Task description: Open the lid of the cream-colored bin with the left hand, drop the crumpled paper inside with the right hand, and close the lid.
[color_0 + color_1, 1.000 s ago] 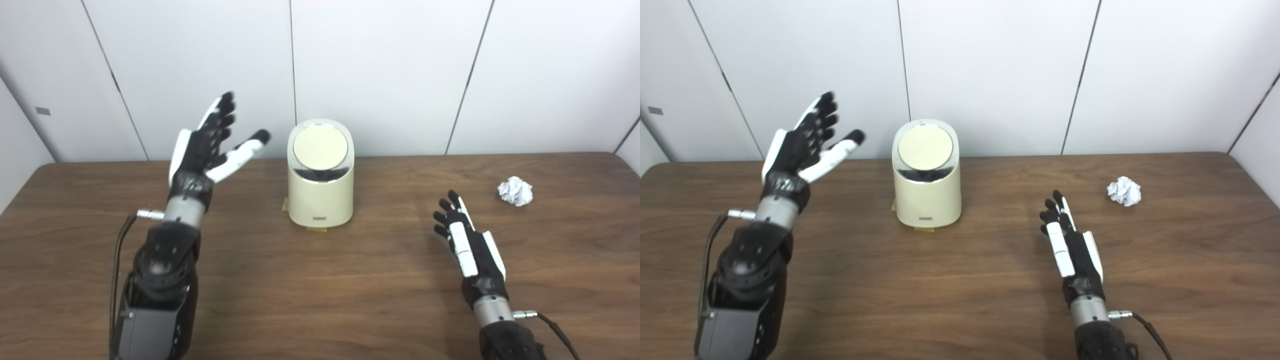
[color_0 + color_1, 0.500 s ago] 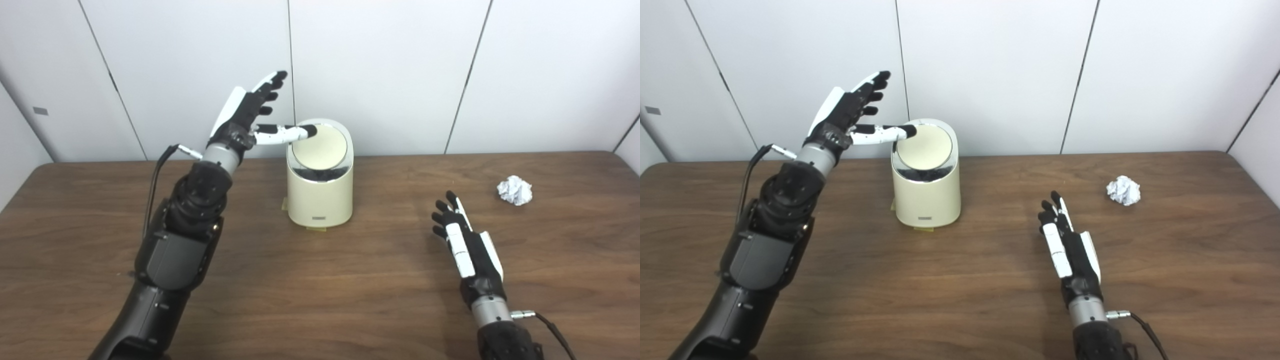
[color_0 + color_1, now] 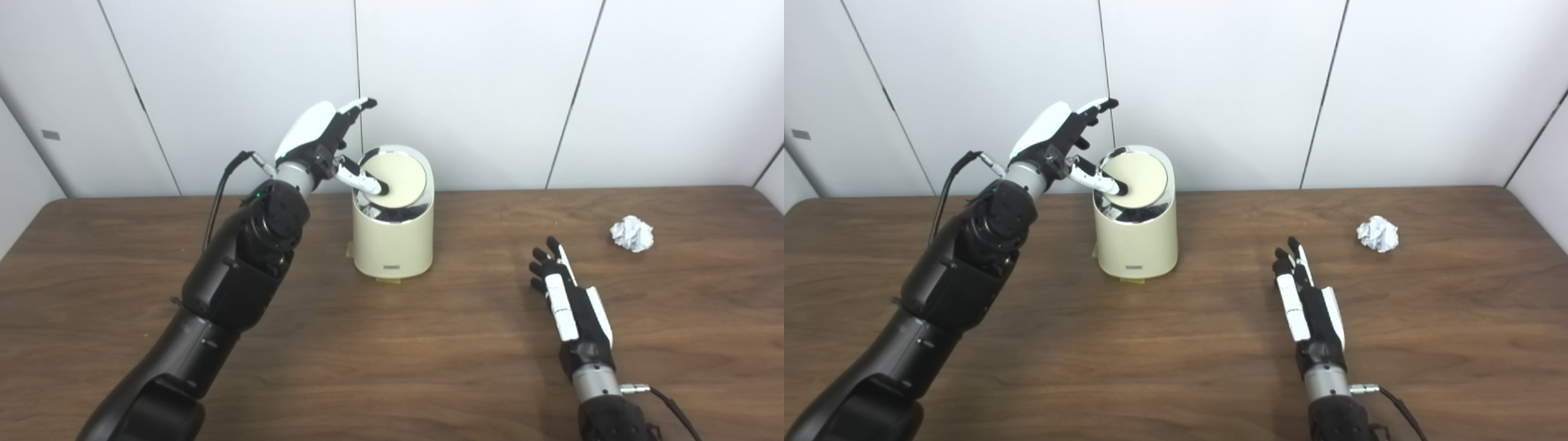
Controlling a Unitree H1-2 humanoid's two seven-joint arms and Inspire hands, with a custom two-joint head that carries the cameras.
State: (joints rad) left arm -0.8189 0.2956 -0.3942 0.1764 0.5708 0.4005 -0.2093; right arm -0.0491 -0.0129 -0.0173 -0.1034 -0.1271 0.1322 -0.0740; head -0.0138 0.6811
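**Left hand pressing on the bin lid**

The left hand (image 3: 321, 138) is being held over the bin (image 3: 393, 236), fingers spread and gripping nothing, its thumb tip being pressed onto the lid (image 3: 397, 179) at the left edge. The lid is seen tilting, its left side lower. In the right eye view a wider strip of the lid's shiny rim is being shown at the left. The right hand (image 3: 1311, 309) is being held open and empty above the table (image 3: 367, 343), fingers pointing away. The paper (image 3: 1377, 233) is lying far right, well apart from it. The bin is standing upright before white wall panels (image 3: 471, 79).
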